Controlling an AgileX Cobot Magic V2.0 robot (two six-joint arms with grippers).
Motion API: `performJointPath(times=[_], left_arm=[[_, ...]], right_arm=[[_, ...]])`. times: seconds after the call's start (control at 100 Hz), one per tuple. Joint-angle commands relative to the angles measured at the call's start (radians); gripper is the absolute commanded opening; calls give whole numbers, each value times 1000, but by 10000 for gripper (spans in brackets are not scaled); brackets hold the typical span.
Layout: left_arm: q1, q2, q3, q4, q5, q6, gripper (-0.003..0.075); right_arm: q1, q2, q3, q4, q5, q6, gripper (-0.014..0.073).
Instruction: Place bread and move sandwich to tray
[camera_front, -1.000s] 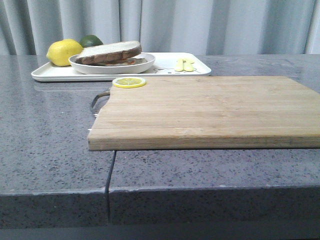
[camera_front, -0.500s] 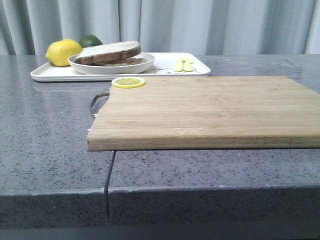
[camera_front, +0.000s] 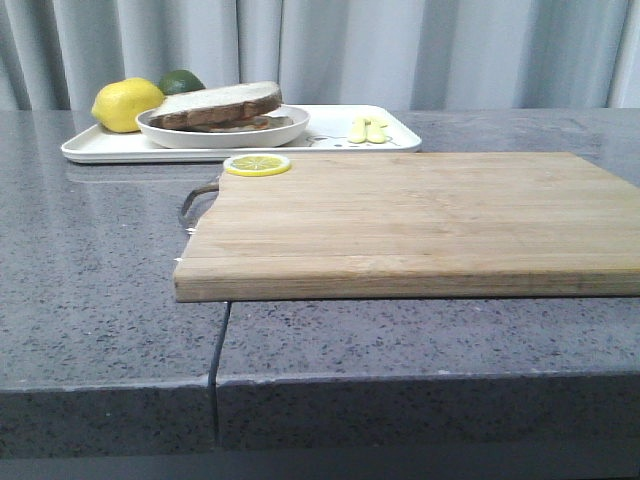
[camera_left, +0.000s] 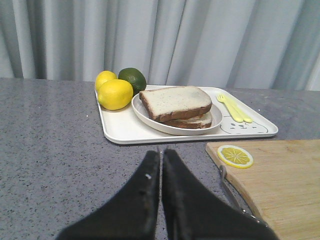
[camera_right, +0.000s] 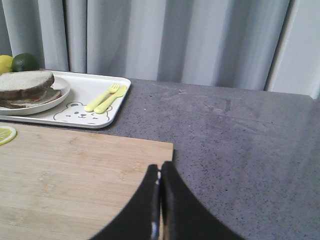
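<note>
My black left gripper, pressed together and empty, faces the brown-crusted sandwich straight ahead, on its round white plate inside the white rectangular tray; my right gripper, also closed, is farther.

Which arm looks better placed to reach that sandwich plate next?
Probably the left. Its gripper, jaws shut, faces the sandwich and plate on the tray straight ahead. The right gripper, also shut, sits over the wooden board, with the sandwich far off to the side.
</note>
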Motion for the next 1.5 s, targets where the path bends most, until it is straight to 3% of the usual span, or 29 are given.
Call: performJointPath(times=[0.0,0.13,0.23,0.3,0.51,0.62,0.81,1.49], left_arm=[[-8,5,-27,-12,-75,0,-19],[-8,5,-9,21,-69,0,-19],[-5,-30,21,231,-69,0,-19],[12,-77,48,280,-72,0,-19],[176,-237,156,299,-87,-12,-19],[248,-293,215,348,-80,-184,-19],[261,-379,289,672,-87,-501,-19],[261,-439,351,643,-43,-526,-19]], right_arm=[[-5,7,-26,-6,-75,-8,-117],[-5,7,-26,-6,-75,-8,-117],[-5,7,-26,-6,-75,-8,-117],[-5,7,-26,-6,-75,-8,-117],[-5,7,-26,-6,-75,-8,-117],[-5,7,-26,-6,-75,-8,-117],[-5,7,-26,-6,-75,-8,-117],[-5,7,-26,-6,-74,-8,-117]])
